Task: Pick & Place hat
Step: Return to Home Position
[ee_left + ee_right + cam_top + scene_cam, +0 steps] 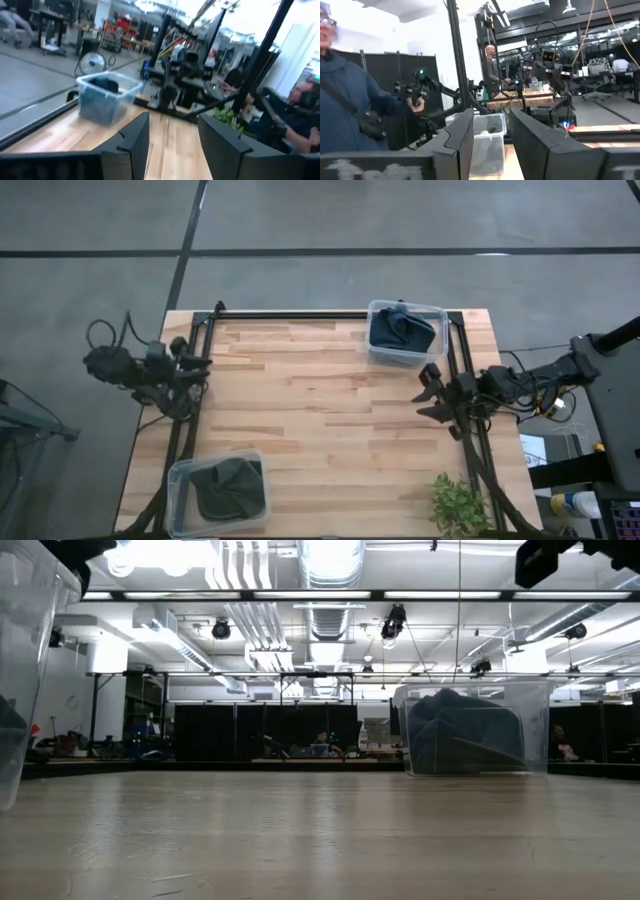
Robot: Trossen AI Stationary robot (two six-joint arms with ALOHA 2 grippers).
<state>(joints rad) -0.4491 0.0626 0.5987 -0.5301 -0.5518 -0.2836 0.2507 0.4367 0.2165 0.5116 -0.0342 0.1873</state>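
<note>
A dark blue hat [402,330] lies crumpled inside a clear bin [373,310] at the table's far right; it also shows in the low view [450,730] and the left wrist view [102,85]. A dark green hat [230,488] lies in a second clear bin [180,472] at the near left. My left gripper [198,368] hovers open at the table's left edge with nothing between its fingers [135,140]. My right gripper [430,392] hovers open near the right edge, its fingers [462,135] bare, the near-left bin [487,132] far beyond them.
A small green plant [458,505] stands at the near right corner. Dark frame rails [330,314] run along the far, left and right sides of the wooden table [320,410]. People show beyond the table [345,100] [302,97].
</note>
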